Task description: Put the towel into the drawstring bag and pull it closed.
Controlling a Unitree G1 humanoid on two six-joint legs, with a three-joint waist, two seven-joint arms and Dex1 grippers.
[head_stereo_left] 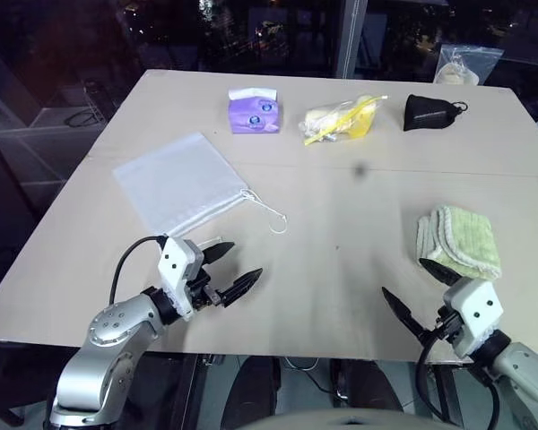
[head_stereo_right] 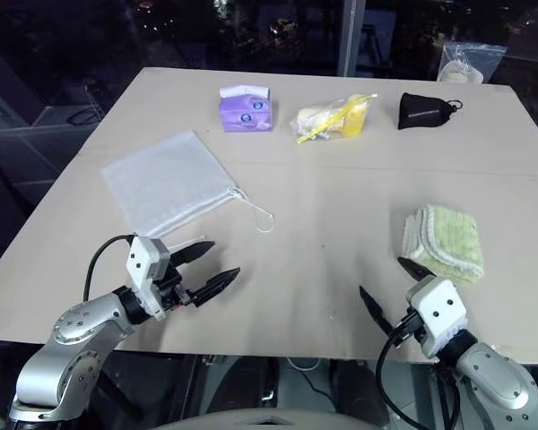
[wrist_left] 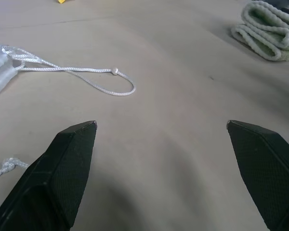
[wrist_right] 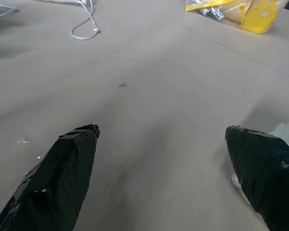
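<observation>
Nearest the camera, two claws are held just above the near edge of the bench (head_stereo_left: 341, 296), and nothing is gripped by either. Wide-spread fingers are seen on the left claw (head_stereo_left: 232, 267) by the near left corner, and on the right claw (head_stereo_left: 414, 288) by the near right corner.

Just beyond the right claw, close to the right edge, the towel (head_stereo_left: 460, 242) is found lying folded in several pale green layers. It can be judged soft, light and springy, so the stack may be expected to sag or unfold if only one layer is caught. A grip across the whole thickness at a folded edge is therefore advised, with the fingers pressed down to the bench first.

On the left half, toward the left edge, the drawstring bag (head_stereo_left: 177, 182) is laid flat, its mouth turned toward the centre and its cord (head_stereo_left: 271, 215) trailed out in a loop. It is seen to be thin, semi-sheer fabric and can be judged limp and likely to slide. Its mouth is best taken by one layer of the hem and lifted open; the cord loop is best reserved for closing.

Along the far edge a purple packet (head_stereo_left: 254, 111), a clear bag of yellow items (head_stereo_left: 341, 118) and a black pouch (head_stereo_left: 433, 111) are left aside.
</observation>
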